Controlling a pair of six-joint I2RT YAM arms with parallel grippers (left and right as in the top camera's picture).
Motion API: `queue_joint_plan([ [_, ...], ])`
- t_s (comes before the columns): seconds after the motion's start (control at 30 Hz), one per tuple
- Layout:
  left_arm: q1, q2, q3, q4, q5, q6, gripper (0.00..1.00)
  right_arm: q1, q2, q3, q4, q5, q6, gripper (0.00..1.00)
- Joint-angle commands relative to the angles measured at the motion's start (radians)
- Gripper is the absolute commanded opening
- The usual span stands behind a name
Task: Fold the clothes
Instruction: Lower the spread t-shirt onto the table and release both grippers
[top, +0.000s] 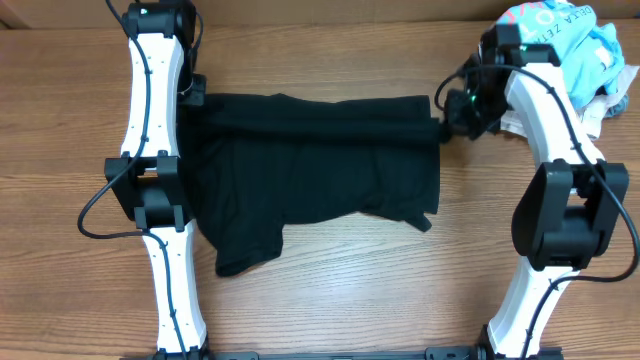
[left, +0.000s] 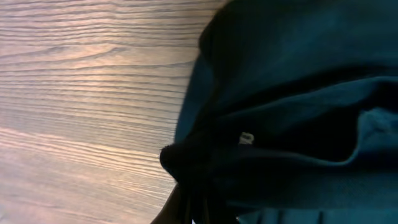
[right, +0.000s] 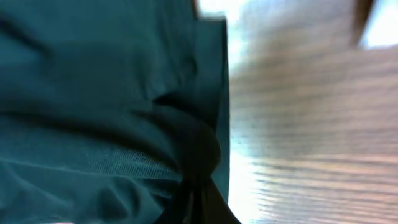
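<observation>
The black garment (top: 310, 165) lies spread on the wooden table, its far part folded over into a thick band. My left gripper (top: 192, 98) is shut on the garment's far left corner. In the left wrist view the fabric (left: 292, 93) bunches at the fingers (left: 193, 199), and a small white mark (left: 247, 139) shows on it. My right gripper (top: 442, 128) is shut on the far right corner. In the right wrist view the fabric (right: 93, 93) gathers at the fingers (right: 199, 199).
A light blue T-shirt with lettering (top: 560, 35) is heaped at the far right corner, with a pale garment (top: 600, 110) under it. Bare wooden table (top: 330, 300) lies in front of the garment.
</observation>
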Motion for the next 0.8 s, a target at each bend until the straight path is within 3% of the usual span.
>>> queue_joint_plan([
  [0.0, 0.005, -0.009, -0.002, -0.005, 0.108, -0.006, 0.04, -0.001, -0.019, -0.086, 0.02, 0.003, -0.003, 0.04],
  [0.03, 0.005, -0.009, -0.008, -0.005, 0.124, -0.006, 0.08, -0.001, -0.019, -0.102, 0.026, 0.003, -0.003, 0.04],
  [0.07, 0.005, -0.009, -0.016, -0.005, 0.135, -0.006, 0.18, -0.001, -0.019, -0.113, 0.028, 0.003, -0.003, 0.12],
  [0.1, 0.005, -0.009, -0.024, -0.005, 0.139, -0.006, 0.44, -0.001, -0.019, -0.116, 0.027, 0.003, -0.004, 0.27],
  [0.13, 0.005, -0.009, -0.03, -0.005, 0.139, -0.005, 0.61, -0.001, -0.019, -0.115, 0.027, 0.003, -0.004, 0.46],
  [0.17, 0.005, -0.009, -0.033, -0.005, 0.138, -0.001, 0.79, -0.002, -0.021, -0.113, 0.027, 0.003, -0.004, 0.59],
  [0.2, 0.005, -0.009, -0.033, -0.005, 0.138, 0.016, 0.94, -0.003, -0.023, -0.109, 0.026, 0.002, -0.004, 0.68],
  [0.23, 0.005, -0.011, -0.033, -0.005, 0.137, 0.028, 1.0, -0.004, -0.024, -0.101, 0.021, 0.002, -0.004, 0.72],
  [0.53, 0.014, -0.209, -0.031, -0.005, 0.149, 0.006, 1.0, -0.004, -0.148, 0.079, -0.101, -0.022, -0.004, 0.77],
  [0.67, 0.014, -0.386, -0.031, -0.005, 0.178, -0.014, 1.0, 0.004, -0.306, 0.102, -0.138, -0.033, 0.001, 0.77],
  [0.77, 0.004, -0.57, -0.034, -0.005, 0.299, -0.014, 1.0, 0.019, -0.478, 0.101, -0.2, -0.034, 0.012, 0.75],
])
